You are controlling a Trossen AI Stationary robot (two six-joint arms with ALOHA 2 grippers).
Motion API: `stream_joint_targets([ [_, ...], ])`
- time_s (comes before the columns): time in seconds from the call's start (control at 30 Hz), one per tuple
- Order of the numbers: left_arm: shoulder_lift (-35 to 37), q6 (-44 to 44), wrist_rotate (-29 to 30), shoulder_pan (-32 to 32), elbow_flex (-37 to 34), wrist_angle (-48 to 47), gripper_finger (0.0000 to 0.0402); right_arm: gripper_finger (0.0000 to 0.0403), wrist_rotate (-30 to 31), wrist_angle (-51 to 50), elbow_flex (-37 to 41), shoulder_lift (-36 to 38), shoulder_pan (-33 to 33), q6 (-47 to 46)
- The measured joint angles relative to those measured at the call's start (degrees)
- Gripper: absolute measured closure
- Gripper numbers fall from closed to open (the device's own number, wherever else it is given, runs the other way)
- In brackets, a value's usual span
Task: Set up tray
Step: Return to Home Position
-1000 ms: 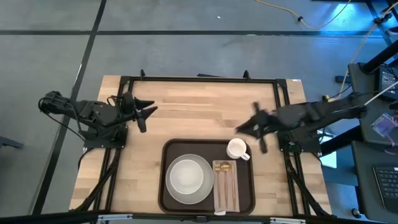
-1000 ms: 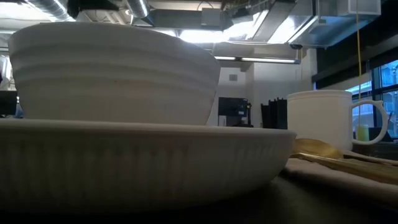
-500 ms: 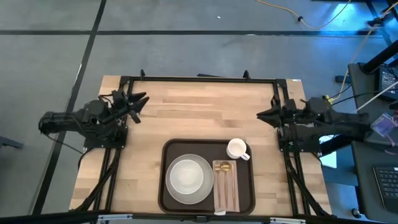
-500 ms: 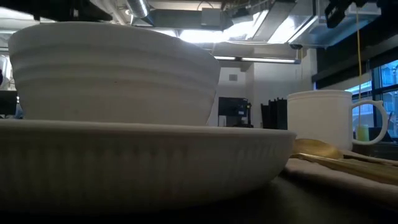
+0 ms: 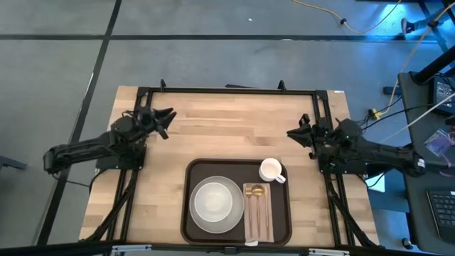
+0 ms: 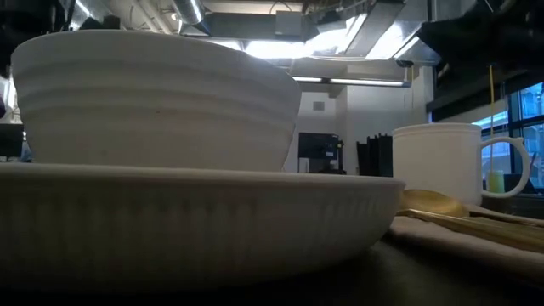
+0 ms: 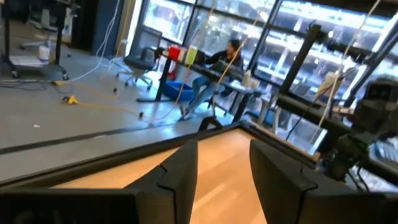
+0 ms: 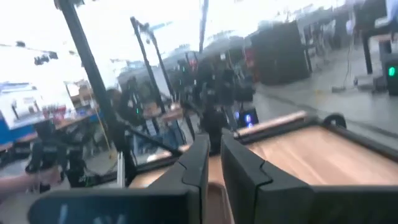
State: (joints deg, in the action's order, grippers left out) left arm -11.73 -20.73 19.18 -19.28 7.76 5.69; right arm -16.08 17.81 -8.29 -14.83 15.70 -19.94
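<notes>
The tray (image 5: 190, 213) lies between and well apart from both jaws; left gripper (image 5: 165, 119) open, right gripper (image 5: 295, 134) nearly closed, 2 arms folded back.

The high camera looks straight down on the light wooden table (image 5: 227, 128); the low one sits close in front of the white ribbed plate (image 6: 187, 212) both share; wrist cameras face outward across the tabletop.
</notes>
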Motion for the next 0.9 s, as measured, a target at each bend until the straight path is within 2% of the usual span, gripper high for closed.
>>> stream_joint_targets([
  [0.1,0.00,-1.01,-0.47,-1.81,-3.86,6.32,0.0263,0.0356,-0.59,7.11,4.24,1.09,1.89,-1.29],
  [0.2,0.00,-0.70,-0.44,-3.06,-5.56,7.45,0.0263,0.0356,-0.58,11.54,7.64,2.47,3.31,-2.16],
  [0.4,-0.02,-0.09,-0.32,-4.94,-7.29,4.64,0.0263,0.0356,-0.94,8.96,7.88,4.23,6.06,-1.90],
  [0.57,0.00,0.07,0.00,-6.05,-7.29,1.38,0.0263,0.0356,-5.11,5.49,7.88,8.18,9.40,-2.23],
  [0.7,0.45,0.31,0.72,-6.70,-7.29,1.34,0.0263,0.0356,-5.13,-1.02,7.88,14.41,11.81,-2.49],
  [0.83,1.25,0.35,1.16,-6.81,-7.29,0.12,0.0263,0.0356,-5.78,-2.03,7.81,14.74,13.30,-2.60],
  [0.9,1.37,0.35,1.98,-6.81,-7.29,0.09,0.0263,0.0356,-3.89,-3.26,7.75,14.78,13.79,-3.73],
])
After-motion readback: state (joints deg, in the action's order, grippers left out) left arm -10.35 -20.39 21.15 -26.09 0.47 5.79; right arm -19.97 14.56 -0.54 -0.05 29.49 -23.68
